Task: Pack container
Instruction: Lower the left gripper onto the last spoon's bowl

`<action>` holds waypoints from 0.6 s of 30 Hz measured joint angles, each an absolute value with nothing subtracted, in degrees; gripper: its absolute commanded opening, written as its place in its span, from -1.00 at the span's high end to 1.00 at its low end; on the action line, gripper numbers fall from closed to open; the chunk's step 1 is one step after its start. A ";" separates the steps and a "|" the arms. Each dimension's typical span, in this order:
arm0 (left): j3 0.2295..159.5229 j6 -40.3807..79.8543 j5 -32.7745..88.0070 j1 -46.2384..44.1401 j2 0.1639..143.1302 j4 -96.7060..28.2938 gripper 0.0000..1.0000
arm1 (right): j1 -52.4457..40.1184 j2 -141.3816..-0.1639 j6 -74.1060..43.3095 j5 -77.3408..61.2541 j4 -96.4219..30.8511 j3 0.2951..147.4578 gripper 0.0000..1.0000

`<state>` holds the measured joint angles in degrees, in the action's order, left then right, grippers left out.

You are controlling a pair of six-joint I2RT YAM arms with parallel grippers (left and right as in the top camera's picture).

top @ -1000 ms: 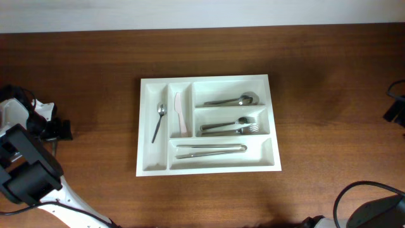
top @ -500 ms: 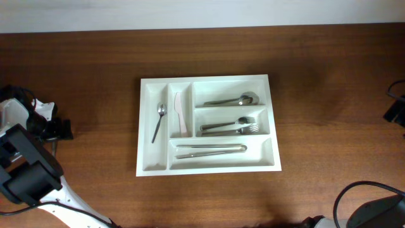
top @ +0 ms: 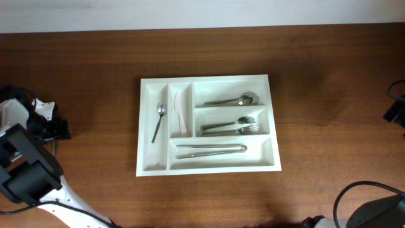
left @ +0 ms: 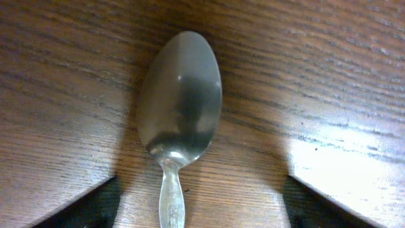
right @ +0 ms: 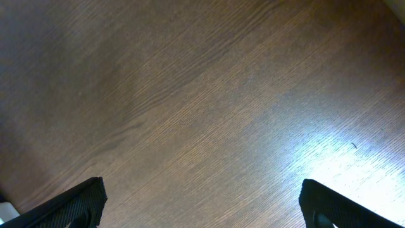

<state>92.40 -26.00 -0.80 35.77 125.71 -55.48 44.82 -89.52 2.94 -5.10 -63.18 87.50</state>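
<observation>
The white tray (top: pixel 152 161) sits in the middle of the table (top: pixel 316 57), with forks (top: pixel 243 126) and a white knife (top: pixel 181 114) in it. Far to the left of the tray, the left gripper (left: pixel 201 190) is over a big spoon (left: pixel 180 101) lying on the table. Its jaws are apart, one on each side of the handle, and hold nothing. The right gripper (right: pixel 201 190) is wide open and empty.

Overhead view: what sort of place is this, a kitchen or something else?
Probably a robot test bench rather than a kitchen: a bare wooden table, a single white cutlery tray holding spoons and forks, and a black-and-white robot arm at the left edge.
</observation>
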 measured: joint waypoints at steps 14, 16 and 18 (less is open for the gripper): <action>92.40 -26.17 -0.82 35.77 125.71 -54.70 0.96 | 44.82 -89.52 2.96 -5.10 -63.18 87.50 -0.98; 92.40 -26.17 -0.84 35.77 125.71 -54.59 0.96 | 44.82 -89.52 2.96 -5.10 -63.18 87.50 -0.98; 92.40 -26.15 -0.86 35.77 125.71 -54.57 0.96 | 44.82 -89.52 2.94 -5.10 -63.18 87.50 -0.98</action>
<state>92.40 -26.15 -0.86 35.77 125.71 -54.57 44.82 -89.52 2.94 -5.10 -63.18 87.50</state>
